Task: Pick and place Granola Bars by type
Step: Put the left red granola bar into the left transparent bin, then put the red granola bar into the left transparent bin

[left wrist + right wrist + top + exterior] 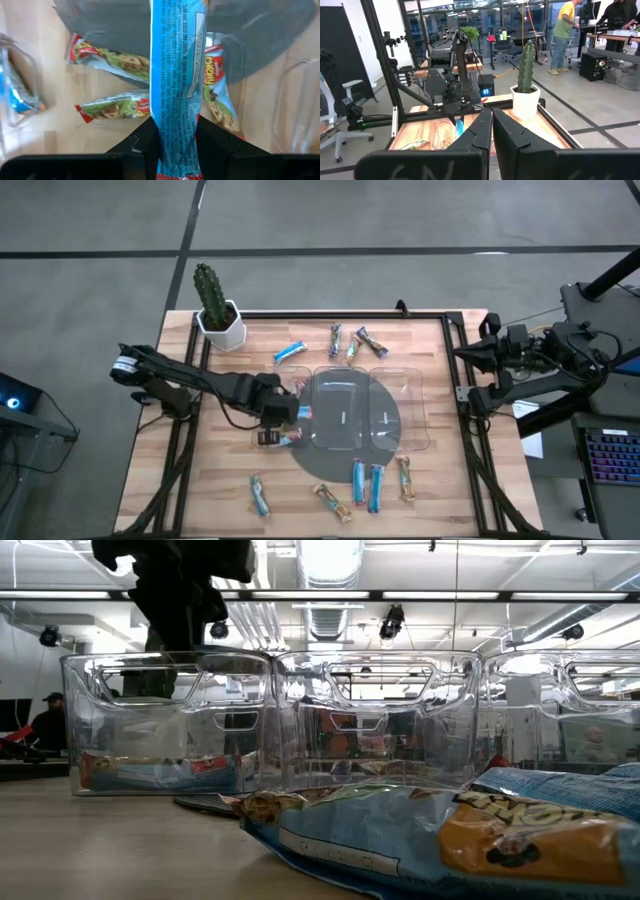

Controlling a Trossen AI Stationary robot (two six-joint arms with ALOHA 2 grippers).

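Observation:
My left gripper hovers at the left end of the clear tray, shut on a bright blue bar. Under it, the left wrist view shows two red-and-green bars and a light blue bar lying flat. More bars lie near the table's far edge, with a blue one beside them, and several lie near the near edge. Three bars lie in the tray's left compartment. My right gripper is shut and waits above the table's right edge. My left gripper pinches the blue bar between its two fingers near one end. The fingers come from above, pointing down. The bar is lifted clear and hangs lengthwise below the fingers, over the bars on the table.
A potted cactus stands at the table's far left corner. The tray sits on a round grey mat at the middle of the table. Bare wood shows left of the mat. People stand in the room behind, in the right wrist view.

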